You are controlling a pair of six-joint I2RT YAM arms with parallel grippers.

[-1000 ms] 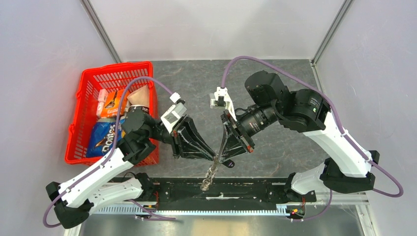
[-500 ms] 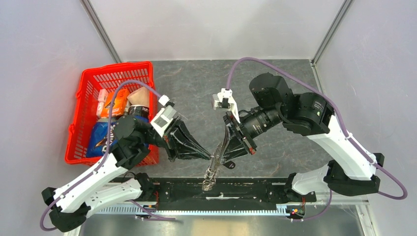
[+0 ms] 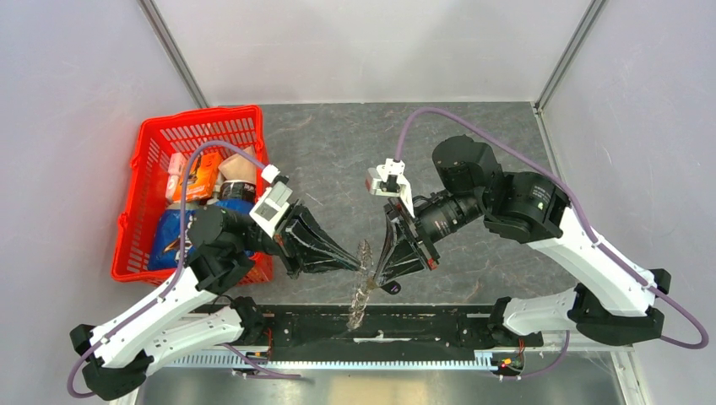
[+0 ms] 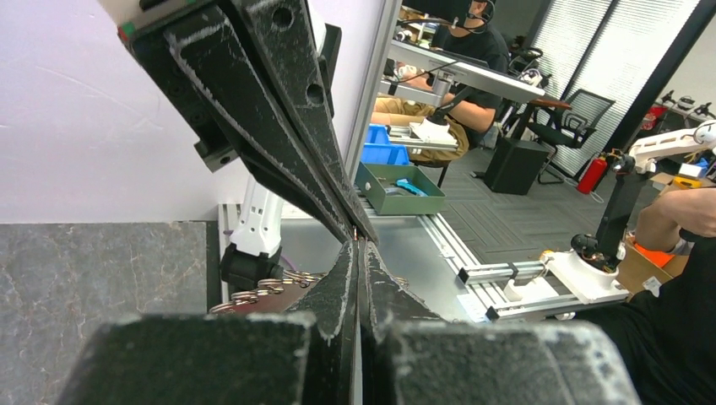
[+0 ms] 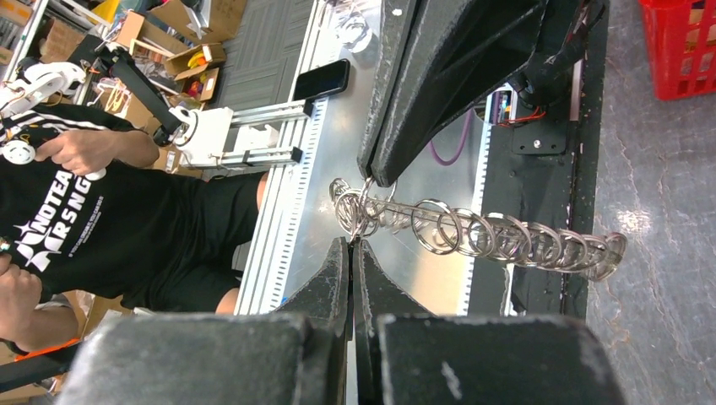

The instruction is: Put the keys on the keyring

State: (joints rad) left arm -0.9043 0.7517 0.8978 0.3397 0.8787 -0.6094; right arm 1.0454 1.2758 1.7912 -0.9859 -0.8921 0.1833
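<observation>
The grey table holds a red basket of snack bags. Right of the basket, the left gripper and right gripper meet tip to tip. Both are clenched on the top rings of the keyring, a linked string of metal rings hanging below them.

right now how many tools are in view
2, none hidden: the left tool on the left, the right tool on the right, their shut tips meeting at the top of the hanging ring chain.
</observation>
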